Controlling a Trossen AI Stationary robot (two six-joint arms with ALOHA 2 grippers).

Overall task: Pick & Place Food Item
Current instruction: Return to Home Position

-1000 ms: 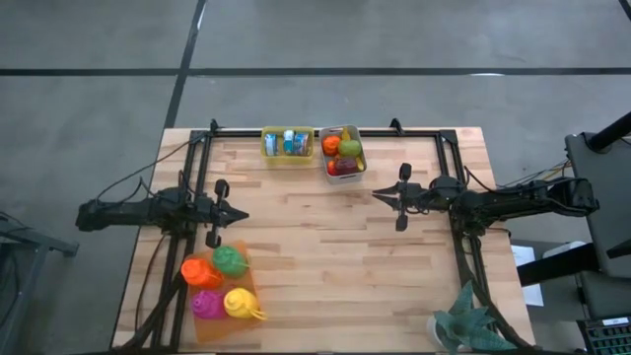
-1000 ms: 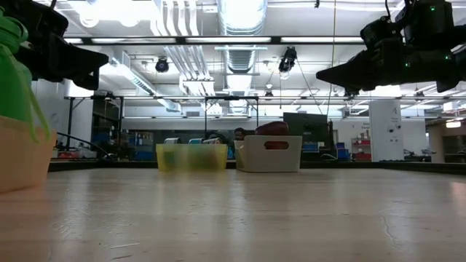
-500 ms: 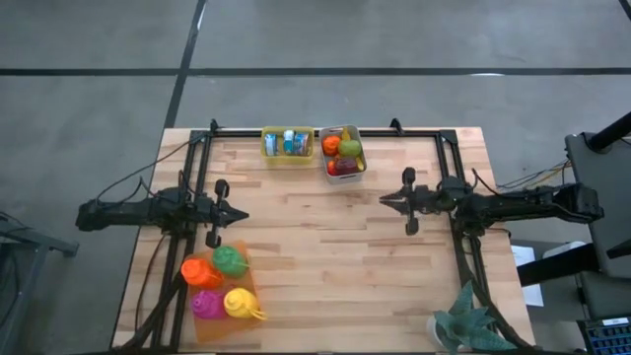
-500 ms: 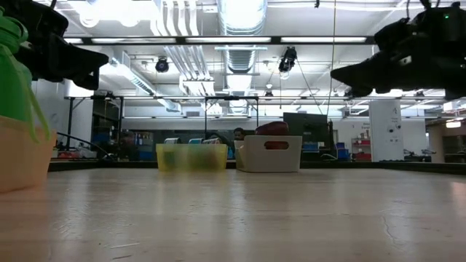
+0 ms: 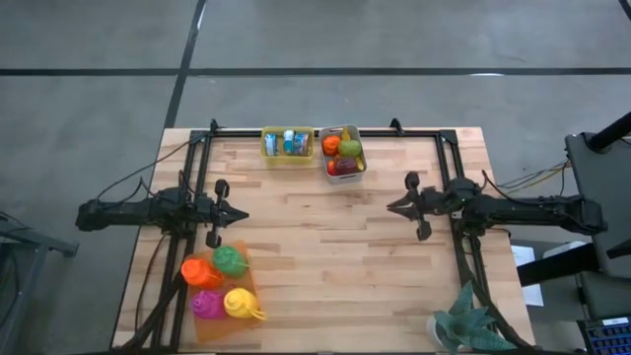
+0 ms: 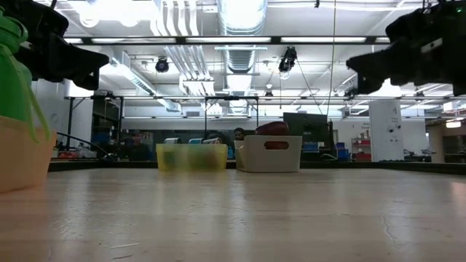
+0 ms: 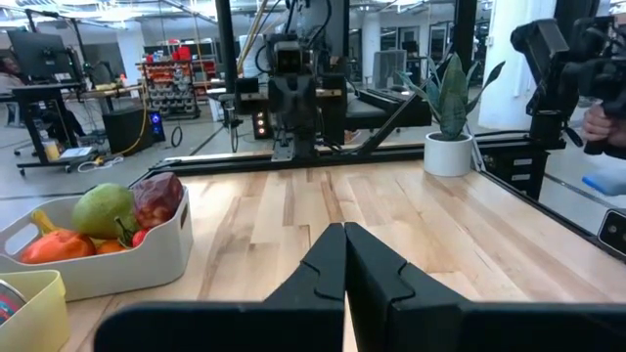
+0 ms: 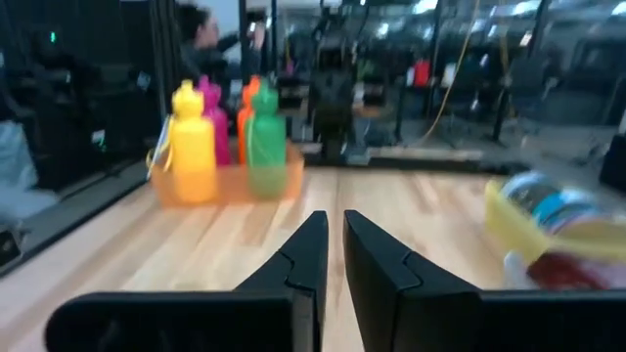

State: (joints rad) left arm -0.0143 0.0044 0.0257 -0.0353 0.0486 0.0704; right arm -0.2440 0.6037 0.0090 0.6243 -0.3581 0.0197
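From above: the yellow bin point(image 5: 287, 144), holding tuna cans point(image 5: 289, 142), sits at the counter's point(image 5: 315, 247) far edge. Left fingers point(image 5: 241, 214) and right fingers point(image 5: 392, 206) face each other across bare wood, well short of the bin. Low view: open counter up to the yellow bin. Left wrist: left fingers pressed together, empty. Right wrist: right fingers all but closed, empty.

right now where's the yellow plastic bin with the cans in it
In the high view the yellow plastic bin sits at the wooden table's far edge, just left of centre, with the white bin of fruit beside it on its right.
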